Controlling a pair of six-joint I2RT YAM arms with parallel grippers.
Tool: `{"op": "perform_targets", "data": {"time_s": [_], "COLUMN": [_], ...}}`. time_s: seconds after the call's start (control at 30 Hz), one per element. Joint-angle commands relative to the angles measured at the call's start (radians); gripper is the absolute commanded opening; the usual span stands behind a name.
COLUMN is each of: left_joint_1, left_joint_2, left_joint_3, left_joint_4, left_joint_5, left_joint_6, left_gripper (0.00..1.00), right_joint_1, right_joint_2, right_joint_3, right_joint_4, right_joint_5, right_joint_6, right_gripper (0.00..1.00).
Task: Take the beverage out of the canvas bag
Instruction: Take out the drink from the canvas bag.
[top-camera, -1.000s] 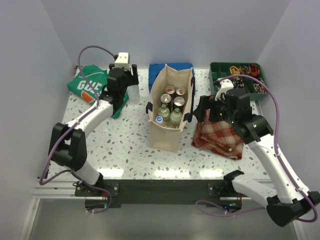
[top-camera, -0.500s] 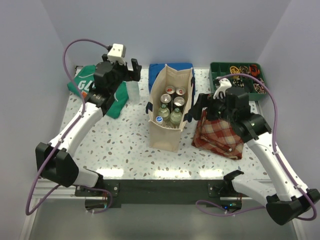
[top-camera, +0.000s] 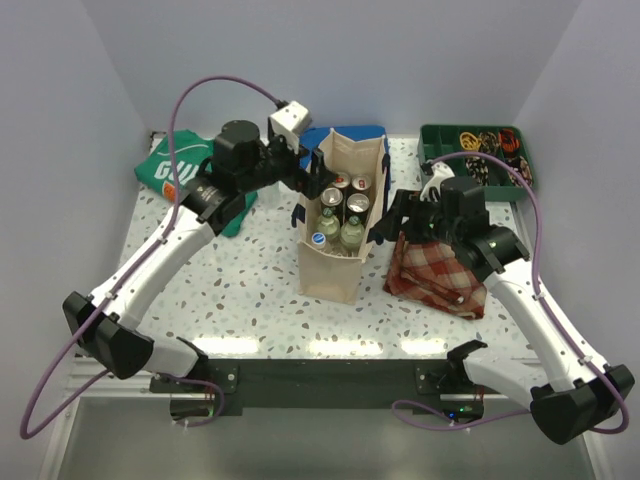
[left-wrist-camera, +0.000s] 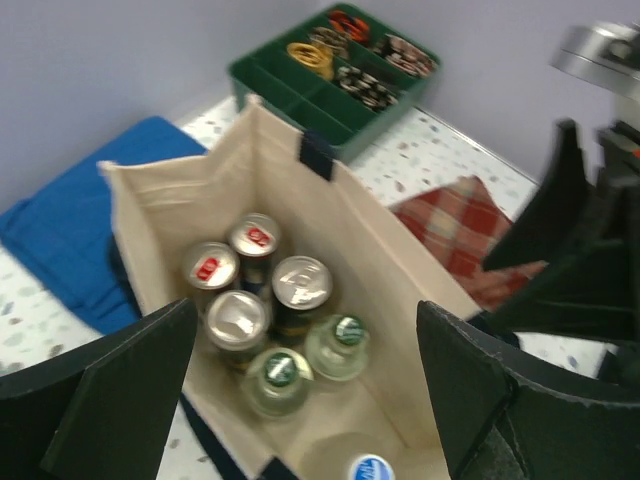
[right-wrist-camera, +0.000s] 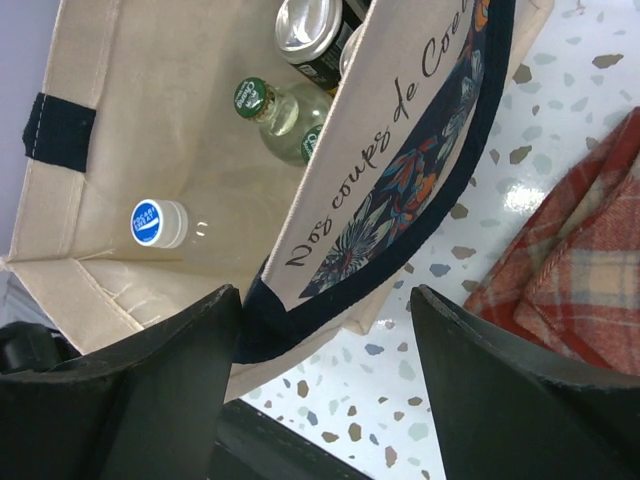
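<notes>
Item: upright cream-beige canvas bag (top-camera: 338, 272) with navy handles, at table centre, mouth open.
Contents: silver-topped cans (top-camera: 345, 191) toward 12 o'clock; green-capped glass bottles (top-camera: 341, 229) mid-bag; blue-capped clear bottle (top-camera: 318, 238) toward 7 o'clock.
Left gripper (left-wrist-camera: 307, 330): above the bag's mouth, fingers wide apart, holding nothing.
Right gripper (right-wrist-camera: 320, 320): at the bag's 3 o'clock side, fingers apart astride the printed wall, not pressed on it.
Surroundings: folded blue cloth (top-camera: 312, 139) at 12 o'clock; red plaid cloth (top-camera: 445, 275) at 3 o'clock; green compartment tray (top-camera: 430, 140) at 1 o'clock.
</notes>
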Motion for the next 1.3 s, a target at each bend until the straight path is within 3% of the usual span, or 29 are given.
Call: {"op": "perform_targets", "data": {"time_s": [0.0, 0.3, 0.5, 0.9, 1.27], "left_joint_1": [-0.050, -0.054, -0.071, -0.110, -0.188], "left_joint_2": [-0.003, 0.008, 0.008, 0.026, 0.038], "left_joint_3": [0.043, -0.021, -0.053, -0.070, -0.130], "left_joint_4": [-0.068, -0.124, -0.170, -0.253, -0.278], "left_joint_5": [0.048, 0.134, 0.126, 0.069, -0.030], "left_joint_6": [0.008, -0.010, -0.013, 0.013, -0.007], "left_gripper": [0.95, 0.92, 0.87, 0.83, 0.76], "right_joint_1": [0.000, 0.000, 0.000, 0.000, 0.010], "right_joint_2": [-0.015, -0.018, 0.004, 0.042, 0.030], "right_joint_3": [0.001, 0.001, 0.027, 0.033, 0.019], "right_joint_4": [0.032, 0.018, -0.029, -0.095, -0.155], "right_joint_5": [-0.014, -0.003, -0.133, -0.339, -0.362], "right_joint_6": [-0.064, -0.141, -0.218, -0.313, -0.397], "right_gripper": [0.72, 0.72, 0.73, 0.77, 0.78]}}
